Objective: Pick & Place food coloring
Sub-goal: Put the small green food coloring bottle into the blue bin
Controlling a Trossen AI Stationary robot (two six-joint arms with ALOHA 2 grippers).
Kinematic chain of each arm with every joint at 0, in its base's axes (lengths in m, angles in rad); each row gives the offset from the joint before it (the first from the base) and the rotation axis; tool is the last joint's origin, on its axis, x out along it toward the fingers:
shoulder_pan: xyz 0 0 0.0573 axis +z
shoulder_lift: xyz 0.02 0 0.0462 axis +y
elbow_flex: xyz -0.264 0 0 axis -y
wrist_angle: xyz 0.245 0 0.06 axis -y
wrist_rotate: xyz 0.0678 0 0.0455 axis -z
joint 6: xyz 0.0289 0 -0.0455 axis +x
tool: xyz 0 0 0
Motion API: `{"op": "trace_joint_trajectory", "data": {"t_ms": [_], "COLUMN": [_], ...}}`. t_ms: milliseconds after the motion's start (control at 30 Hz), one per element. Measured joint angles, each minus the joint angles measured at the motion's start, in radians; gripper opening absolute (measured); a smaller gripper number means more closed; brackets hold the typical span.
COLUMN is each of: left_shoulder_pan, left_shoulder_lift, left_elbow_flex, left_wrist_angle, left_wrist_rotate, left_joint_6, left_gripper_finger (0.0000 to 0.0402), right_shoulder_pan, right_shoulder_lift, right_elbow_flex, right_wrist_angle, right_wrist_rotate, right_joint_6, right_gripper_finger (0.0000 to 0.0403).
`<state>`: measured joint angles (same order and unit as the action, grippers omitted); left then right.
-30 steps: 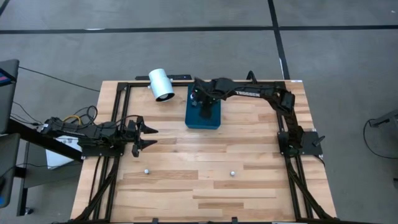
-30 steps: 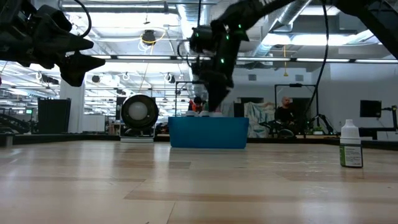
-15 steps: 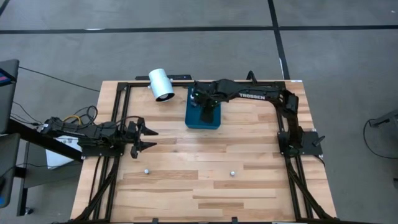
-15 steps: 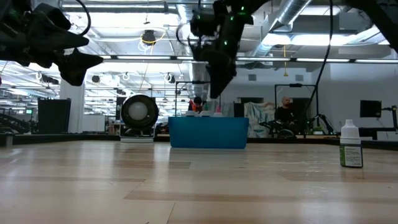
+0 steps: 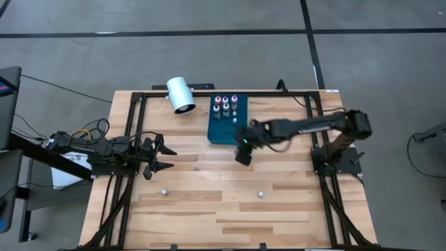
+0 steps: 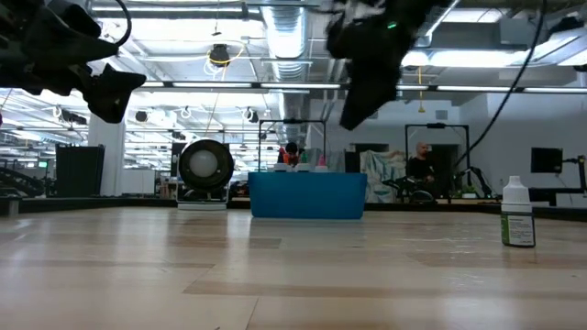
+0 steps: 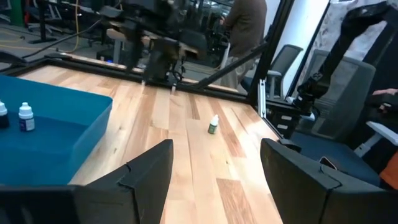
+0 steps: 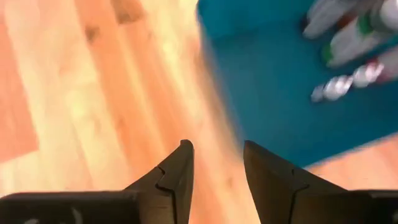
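Note:
Several food coloring bottles [image 5: 224,104] stand upright in the far part of the blue tray [image 5: 226,131]; they also show in the right wrist view [image 8: 348,43]. Two more bottles stand on the bare table, one near left [image 5: 164,190] and one near the middle [image 5: 260,194]. My right gripper [image 5: 242,155] hangs open and empty above the table, just off the tray's near right corner; its fingers [image 8: 180,165] show a clear gap. My left gripper [image 5: 167,157] is open and empty at the table's left side, above the surface.
A large white cylinder [image 5: 180,94] lies at the far edge, left of the tray. The low view shows one bottle [image 6: 518,223] standing at the right. The black frame rails [image 5: 132,139] run along the table's sides. A person stands beyond the table [image 7: 245,25].
My right gripper has risen out of the blue tray and gone toward the table's near edge and a little right, still moving past the tray's near right corner. The bottles in the tray, hidden under the arm before, now show. They stay upright.

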<state>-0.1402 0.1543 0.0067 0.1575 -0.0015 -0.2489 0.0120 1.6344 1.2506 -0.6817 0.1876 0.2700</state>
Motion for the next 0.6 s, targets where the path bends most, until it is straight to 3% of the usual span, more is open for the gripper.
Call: {"op": "trace_joint_trajectory", "data": {"t_ms": [300, 600], "left_shoulder_pan": [0.000, 0.000], "left_shoulder_lift": [0.000, 0.000], "left_elbow_flex": [0.000, 0.000], "left_wrist_angle": [0.025, 0.012], "left_wrist_rotate": [0.051, 0.042], "left_joint_6": [0.000, 0.000], "left_gripper_finger": [0.0234, 0.0234], "right_shoulder_pan": [0.264, 0.491], "right_shoulder_lift": [-0.187, -0.199], "right_elbow_flex": [-0.223, -0.264], "right_wrist_angle": [0.122, 0.047], "right_wrist_rotate": [0.049, 0.043], "right_joint_6": [0.170, 0.314], "right_gripper_finger": [0.0129, 0.0129]}}
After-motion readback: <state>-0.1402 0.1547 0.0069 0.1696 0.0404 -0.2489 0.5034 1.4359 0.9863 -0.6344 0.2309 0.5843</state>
